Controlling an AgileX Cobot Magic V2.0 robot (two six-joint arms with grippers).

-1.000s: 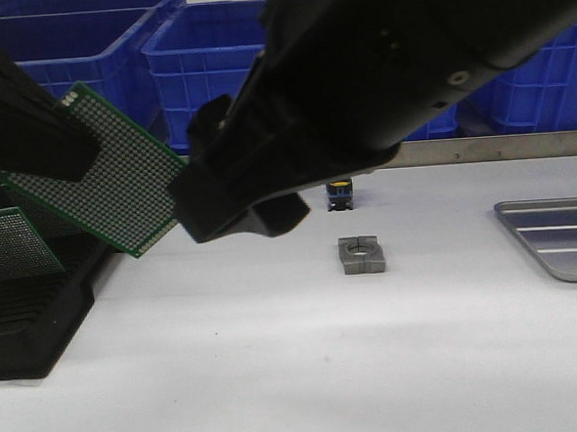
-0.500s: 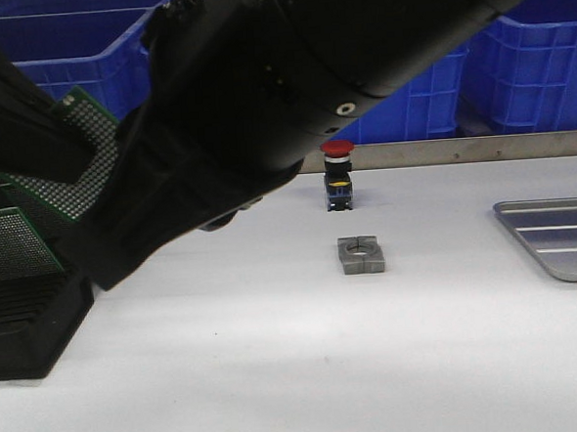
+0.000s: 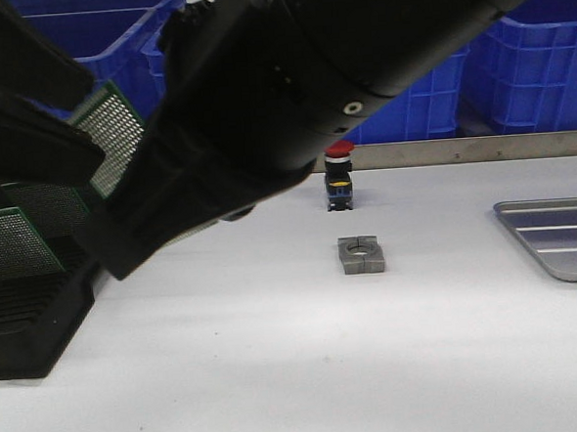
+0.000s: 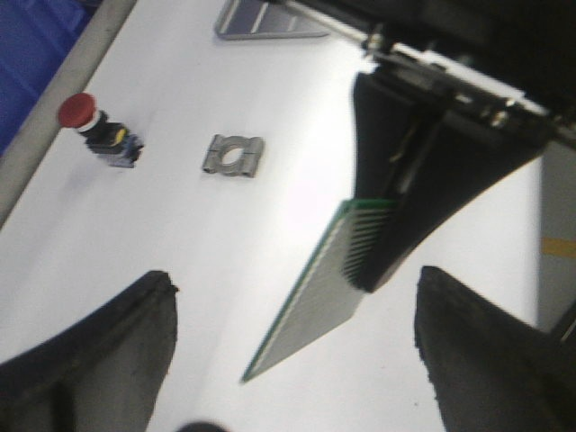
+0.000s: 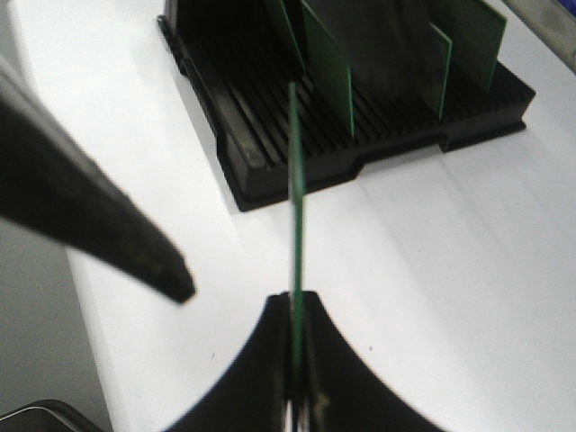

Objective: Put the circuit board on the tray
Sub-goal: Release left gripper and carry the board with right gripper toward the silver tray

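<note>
Right fingers (image 5: pixel 292 310) clamped on green circuit board (image 4: pixel 319 292) above white tabletop (image 3: pixel 375 348), left fingers (image 4: pixel 463 337) spread apart, tray (image 3: pixel 559 239) far right.

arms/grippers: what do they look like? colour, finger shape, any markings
Both arms are matte black. The right arm is a thick rounded housing with a small pale screw head on its side. The right gripper has curved black fingers tapering inward. The left gripper has broad, rounded, rough black fingers. No cables or labels visible.

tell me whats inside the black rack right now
Several green boards stand upright in the black rack; many slots are bare. In the front view the arms cover most of it, so no count.
</note>
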